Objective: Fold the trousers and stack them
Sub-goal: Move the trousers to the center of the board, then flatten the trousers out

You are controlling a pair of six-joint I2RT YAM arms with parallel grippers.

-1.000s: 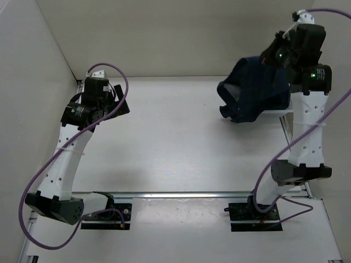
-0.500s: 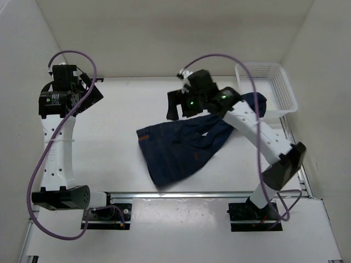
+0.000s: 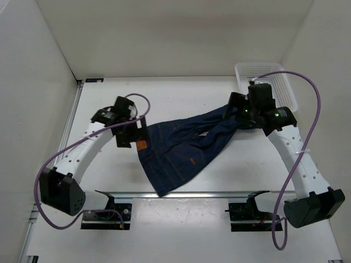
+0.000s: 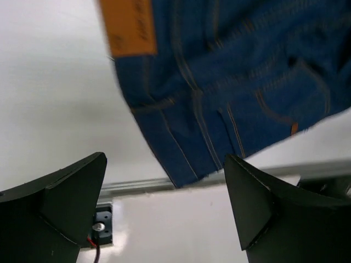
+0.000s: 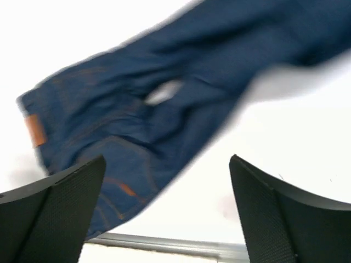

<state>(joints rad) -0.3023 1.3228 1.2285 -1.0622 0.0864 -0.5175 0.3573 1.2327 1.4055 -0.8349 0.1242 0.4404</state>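
Observation:
The trousers (image 3: pixel 184 150) are dark blue jeans lying crumpled and slantwise on the white table, waistband toward the near left and legs trailing to the back right. A tan waist patch (image 3: pixel 141 145) shows by my left gripper (image 3: pixel 135 131), which hovers open over the waistband corner. From the left wrist, the trousers (image 4: pixel 236 82) and the patch (image 4: pixel 129 24) lie beyond my open left gripper (image 4: pixel 164 192), nothing between its fingers. My right gripper (image 3: pixel 234 111) stands open above the leg end. In the blurred right wrist view the trousers (image 5: pixel 164 98) lie past the open right gripper (image 5: pixel 167 203).
A white mesh basket (image 3: pixel 277 76) stands at the back right corner, just behind the right arm. A metal rail (image 3: pixel 219 193) runs along the table's near edge, and the trousers' near corner reaches it. White walls close in the left, back and right.
The right arm carried the bunched trousers from the back right down onto the table, opened and let go, then drew back right. The left arm swung in from the far left to the waistband.

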